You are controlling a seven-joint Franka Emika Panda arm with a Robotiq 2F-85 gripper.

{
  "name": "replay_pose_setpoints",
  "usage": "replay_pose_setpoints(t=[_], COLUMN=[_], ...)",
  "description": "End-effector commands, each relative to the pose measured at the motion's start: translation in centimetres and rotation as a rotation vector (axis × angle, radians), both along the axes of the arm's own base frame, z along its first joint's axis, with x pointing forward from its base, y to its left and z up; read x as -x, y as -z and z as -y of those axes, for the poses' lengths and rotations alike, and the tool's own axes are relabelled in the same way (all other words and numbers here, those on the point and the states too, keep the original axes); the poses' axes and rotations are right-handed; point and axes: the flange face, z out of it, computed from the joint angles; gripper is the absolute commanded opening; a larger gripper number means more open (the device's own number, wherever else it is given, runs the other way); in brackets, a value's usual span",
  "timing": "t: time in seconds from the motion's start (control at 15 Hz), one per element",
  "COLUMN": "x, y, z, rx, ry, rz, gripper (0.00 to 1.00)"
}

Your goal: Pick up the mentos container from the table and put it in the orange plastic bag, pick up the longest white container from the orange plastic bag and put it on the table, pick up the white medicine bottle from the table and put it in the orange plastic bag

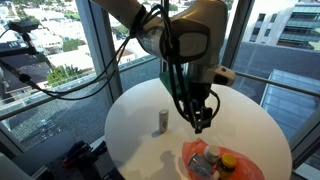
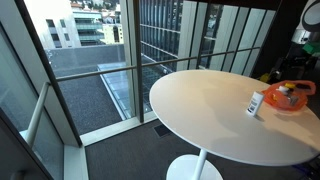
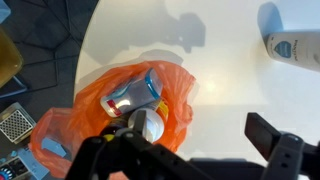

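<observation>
Orange bag [image 3: 85,100] shown beneath open, empty gripper [image 1: 198,124]; thin plastic may be snagged on lifting; white bottle [image 3: 150,126] may be tipped out.

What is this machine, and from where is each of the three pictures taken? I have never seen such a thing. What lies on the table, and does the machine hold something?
The machine is a robot arm with a two-fingered gripper at its end. Two pictures come from cameras standing outside the robot, at different places around the round white table. The third comes from a camera on the wrist, looking down past the fingers. On the table stands a white container, and near it lies an orange plastic bag. Inside the bag the wrist view shows a blue-and-white container and what looks like a white bottle. The gripper is open and holds nothing.
</observation>
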Motion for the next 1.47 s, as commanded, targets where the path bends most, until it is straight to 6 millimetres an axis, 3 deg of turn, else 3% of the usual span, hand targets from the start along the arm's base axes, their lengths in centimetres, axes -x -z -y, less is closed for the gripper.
replay_pose_setpoints(t=[0.0, 0.4, 0.67, 1.07, 1.4], x=[0.7, 1.1, 2.4, 4.3, 3.6], y=[-2.2, -4.4, -7.2, -11.1, -11.0], z=[-4.3, -12.6, -16.2, -18.4, -18.2], rx=[0.004, -0.068, -0.085, -0.122, -0.101], ry=[-0.105, -0.291, -0.385, -0.633, -0.627], rz=[-0.004, -0.056, -0.124, -0.128, -0.128], gripper=[1.00, 1.00, 1.00, 1.00, 1.00])
